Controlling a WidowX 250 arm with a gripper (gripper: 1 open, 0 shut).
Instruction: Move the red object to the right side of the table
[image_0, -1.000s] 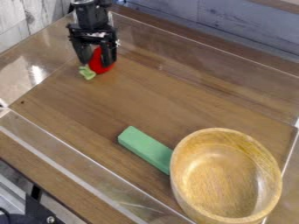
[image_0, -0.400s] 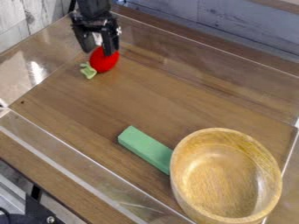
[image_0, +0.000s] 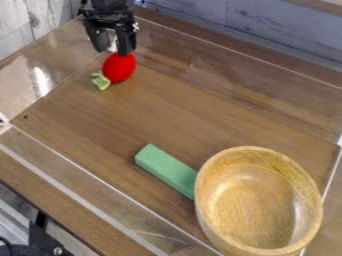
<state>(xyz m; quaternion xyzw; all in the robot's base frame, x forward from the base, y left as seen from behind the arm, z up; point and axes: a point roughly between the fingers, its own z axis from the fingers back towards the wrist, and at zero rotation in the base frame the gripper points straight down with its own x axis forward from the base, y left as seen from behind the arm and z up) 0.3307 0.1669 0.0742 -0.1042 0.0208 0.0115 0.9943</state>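
Observation:
The red object (image_0: 119, 67), a small glossy round toy fruit with a green leafy stem at its left, lies on the dark wood-grain table (image_0: 201, 110) near the far left corner. My gripper (image_0: 114, 44) hangs just above and behind it, pointing down, open, with nothing between its dark fingers. It is clear of the fruit.
A flat green rectangular block (image_0: 166, 169) lies near the front middle. A large wooden bowl (image_0: 259, 205) stands at the front right. Clear acrylic walls (image_0: 54, 150) run round the table's edges.
The gripper has risen off the red object, which it straddled a second ago. The fruit now sits fully exposed on the table.

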